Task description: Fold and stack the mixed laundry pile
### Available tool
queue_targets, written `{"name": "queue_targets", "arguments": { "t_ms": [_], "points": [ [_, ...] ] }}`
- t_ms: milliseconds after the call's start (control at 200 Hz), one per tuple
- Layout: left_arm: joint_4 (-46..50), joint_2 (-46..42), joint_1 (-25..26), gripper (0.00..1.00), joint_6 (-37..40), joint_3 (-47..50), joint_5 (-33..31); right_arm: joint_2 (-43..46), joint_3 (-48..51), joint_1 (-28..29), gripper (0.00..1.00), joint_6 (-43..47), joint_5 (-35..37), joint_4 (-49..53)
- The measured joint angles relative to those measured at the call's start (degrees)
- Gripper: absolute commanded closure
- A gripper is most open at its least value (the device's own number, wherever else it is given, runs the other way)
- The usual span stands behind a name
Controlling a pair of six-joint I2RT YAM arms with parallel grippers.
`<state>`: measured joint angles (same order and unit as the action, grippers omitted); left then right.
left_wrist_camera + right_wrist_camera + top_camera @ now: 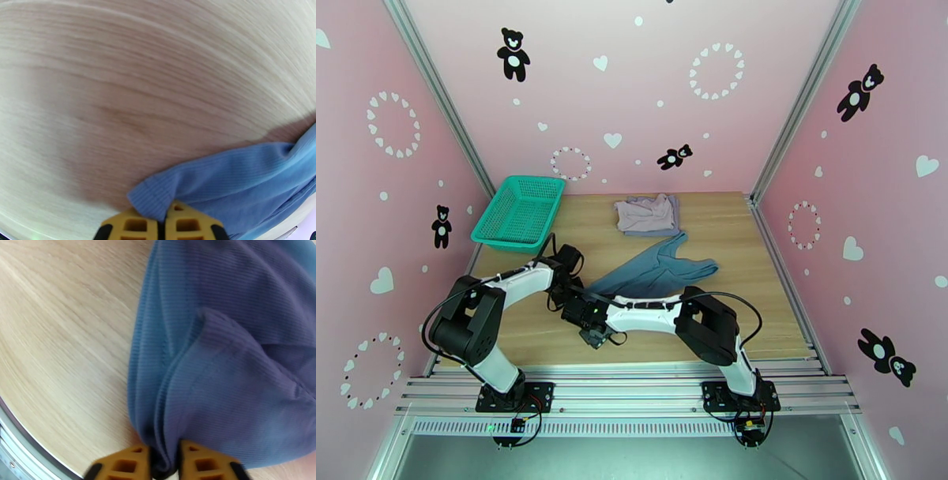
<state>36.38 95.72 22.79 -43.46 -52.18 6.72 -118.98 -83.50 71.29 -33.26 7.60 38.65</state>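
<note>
Because the blue top [657, 272] likely needs pulling flat before folding, the left gripper [165, 223] and the right gripper [165, 465] each pinch its edge, side by side, toward the table's [766, 316] near edge. The pale clothes [648, 213] lie by the far edge.

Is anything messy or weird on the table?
Yes. The dusty blue ribbed sleeveless top lies bunched and twisted in the middle, pinched by the left claw and the right claw. Behind it, the pale lilac cloth garments sit in a folded stack.
</note>
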Motion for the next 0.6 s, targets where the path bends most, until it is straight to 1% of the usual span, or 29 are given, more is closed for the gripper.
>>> {"name": "queue_targets", "arguments": {
  "t_ms": [15,175,275,435,600],
  "points": [
    [-0.17,-0.17,0.0,1.0,-0.02,0.15,0.04,0.0,-0.07,0.02,1.0,-0.22,0.13,0.09],
    [-2.25,-2.54,-0.11,1.0,0.66,2.36,0.17,0.02,-0.39,0.9,1.0,-0.33,0.9,0.39],
    [-2.93,-4.76,-0.09,1.0,1.07,4.39,0.17,0.17,-0.55,1.75,1.0,-0.15,-0.11,0.63],
    [3.82,-8.33,-0.02,1.0,2.47,4.2,0.22,1.2,-0.63,3.37,1.0,-0.15,-2.89,0.79],
    [9.31,-9.77,0.44,1.0,3.93,-3.63,1.33,3.58,-0.81,3.34,1.0,-0.44,-2.14,2.6]
  ]
}}
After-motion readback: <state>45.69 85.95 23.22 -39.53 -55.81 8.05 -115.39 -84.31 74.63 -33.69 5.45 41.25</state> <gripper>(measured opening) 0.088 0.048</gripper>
